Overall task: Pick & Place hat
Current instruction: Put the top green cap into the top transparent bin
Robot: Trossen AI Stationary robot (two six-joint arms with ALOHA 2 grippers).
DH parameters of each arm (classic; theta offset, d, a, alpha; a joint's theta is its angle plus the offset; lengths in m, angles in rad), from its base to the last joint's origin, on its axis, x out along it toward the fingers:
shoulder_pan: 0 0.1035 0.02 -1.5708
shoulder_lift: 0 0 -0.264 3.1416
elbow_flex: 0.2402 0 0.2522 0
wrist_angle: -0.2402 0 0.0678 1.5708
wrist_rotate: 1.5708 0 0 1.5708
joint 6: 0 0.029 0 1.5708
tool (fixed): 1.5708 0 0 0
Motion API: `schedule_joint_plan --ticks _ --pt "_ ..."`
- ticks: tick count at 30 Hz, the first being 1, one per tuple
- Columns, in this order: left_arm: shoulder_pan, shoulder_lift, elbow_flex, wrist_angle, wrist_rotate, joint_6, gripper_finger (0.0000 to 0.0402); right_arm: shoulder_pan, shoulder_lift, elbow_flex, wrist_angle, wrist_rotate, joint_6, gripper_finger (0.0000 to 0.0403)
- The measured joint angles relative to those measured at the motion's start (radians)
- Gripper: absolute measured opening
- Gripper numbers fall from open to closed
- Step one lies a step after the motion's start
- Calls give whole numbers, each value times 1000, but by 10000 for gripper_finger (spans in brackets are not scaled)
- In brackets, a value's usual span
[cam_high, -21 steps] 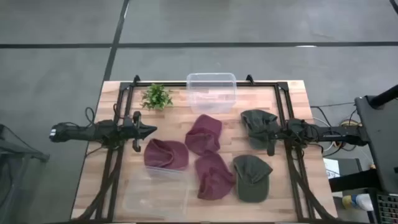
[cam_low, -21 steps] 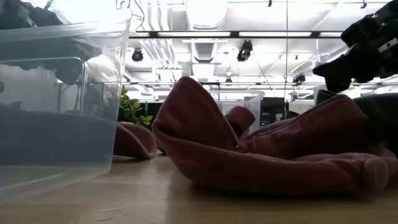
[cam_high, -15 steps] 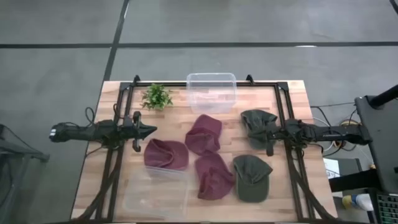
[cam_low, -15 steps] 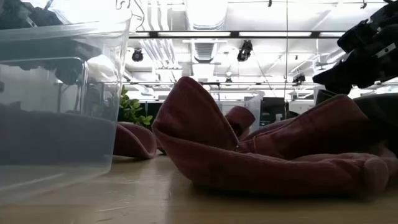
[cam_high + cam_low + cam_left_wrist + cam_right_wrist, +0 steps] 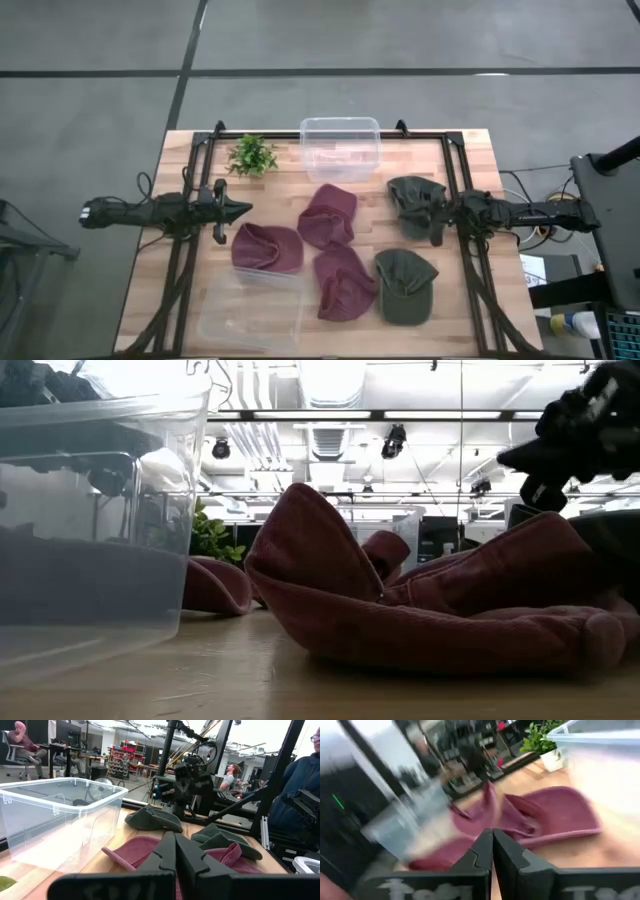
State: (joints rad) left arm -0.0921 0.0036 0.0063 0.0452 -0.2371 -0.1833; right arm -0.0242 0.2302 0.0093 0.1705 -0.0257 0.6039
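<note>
Five hats lie on the wooden table: three maroon hats (image 5: 328,213) (image 5: 268,247) (image 5: 343,282) in the middle and two dark green hats, one far right (image 5: 413,200), one near right (image 5: 404,285). My right gripper (image 5: 425,222) (image 5: 492,845) is shut with nothing between its fingers. It hovers over the far green hat and points toward the maroon hats; in the low view it is raised (image 5: 570,445). My left gripper (image 5: 243,210) (image 5: 175,850) is shut and waits at the table's left, pointing toward the hats.
A clear plastic bin (image 5: 340,148) stands at the far edge, and another (image 5: 250,310) sits at the near left. A small green plant (image 5: 251,155) is at the far left. Black frame rails run along both sides of the table. People show in the room beyond.
My right gripper has turned about its wrist while staying above the far green hat, dipping slightly and then rising again in the low view. The hats have kept their places.
</note>
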Motion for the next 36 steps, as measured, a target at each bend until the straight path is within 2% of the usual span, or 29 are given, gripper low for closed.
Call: schedule_joint_plan --ticks 5,8,13,17,22,27,36 --pt "0 0 0 0 0 0 0 0 -1 0 93 3 451 9" --pt "0 0 0 0 0 0 0 0 3 0 123 48 561 9" --pt "0 0 0 0 0 0 0 0 6 0 188 55 774 9" --pt "0 0 0 0 0 0 0 0 11 7 182 55 859 16" --pt "0 0 0 0 0 0 0 0 63 89 155 53 845 53" --pt "0 0 0 0 0 0 0 0 167 253 -62 48 761 108" --pt "0 0 0 0 0 0 0 0 392 606 -857 63 653 199"
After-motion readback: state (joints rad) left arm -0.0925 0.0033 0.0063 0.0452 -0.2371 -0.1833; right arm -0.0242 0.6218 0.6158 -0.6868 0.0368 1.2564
